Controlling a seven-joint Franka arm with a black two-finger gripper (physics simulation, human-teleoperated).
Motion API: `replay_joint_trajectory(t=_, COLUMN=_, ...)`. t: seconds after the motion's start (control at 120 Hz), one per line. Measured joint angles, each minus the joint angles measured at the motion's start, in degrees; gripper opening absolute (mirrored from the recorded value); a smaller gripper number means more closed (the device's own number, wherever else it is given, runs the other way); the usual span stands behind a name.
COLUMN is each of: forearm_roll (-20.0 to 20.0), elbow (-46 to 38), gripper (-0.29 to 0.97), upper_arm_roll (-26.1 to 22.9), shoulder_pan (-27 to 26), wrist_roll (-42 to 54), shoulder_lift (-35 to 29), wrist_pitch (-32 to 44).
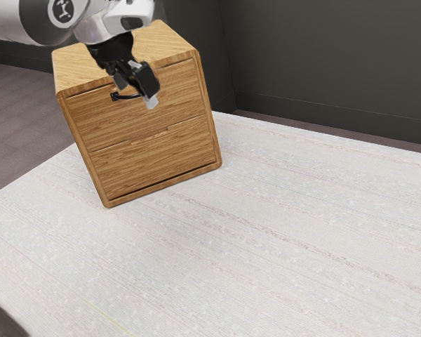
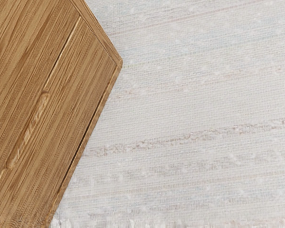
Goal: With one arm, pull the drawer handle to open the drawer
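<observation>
A wooden cabinet (image 1: 144, 133) with two drawers stands at the back left of the white table (image 1: 281, 239). The top drawer front (image 1: 175, 88) sits flush with the cabinet and carries a thin black handle (image 1: 123, 96). My gripper (image 1: 135, 93) hangs right in front of that handle, open, one finger (image 1: 149, 88) on the side toward the exterior view's right and the other near the handle's left end. The handle runs across the gap between them. In the wrist view the cabinet's lower front (image 2: 42, 109) lies just under my hand, with a wood-coloured ridge (image 2: 28, 129) on it.
The table stretches wide toward the exterior view's right and front of the cabinet. Dark walls (image 1: 323, 56) stand behind the table, and a floor strip (image 1: 14, 119) lies to the left of it.
</observation>
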Motion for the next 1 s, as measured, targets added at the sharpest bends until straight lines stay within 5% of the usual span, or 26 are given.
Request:
replay_joint_trajectory(t=0.1, forearm_roll=0.18, elbow=-0.22, gripper=0.68, upper_arm_roll=-1.59, shoulder_pan=0.23, wrist_roll=3.02, shoulder_lift=0.6, wrist_pitch=-1.02)
replay_joint_trajectory(t=0.45, forearm_roll=-2.82, elbow=5.86, gripper=0.68, upper_arm_roll=-4.19, shoulder_pan=2.76, wrist_roll=18.22, shoulder_lift=9.41, wrist_pitch=15.27)
replay_joint_trajectory(t=0.725, forearm_roll=2.24, elbow=5.76, gripper=0.68, upper_arm_roll=0.07, shoulder_pan=3.62, wrist_roll=23.14, shoulder_lift=9.25, wrist_pitch=14.32)
replay_joint_trajectory(t=1.0, forearm_roll=2.29, elbow=6.01, gripper=0.48, upper_arm_roll=0.18, shoulder_pan=5.89, wrist_roll=26.19, shoulder_lift=11.83, wrist_pitch=15.62)
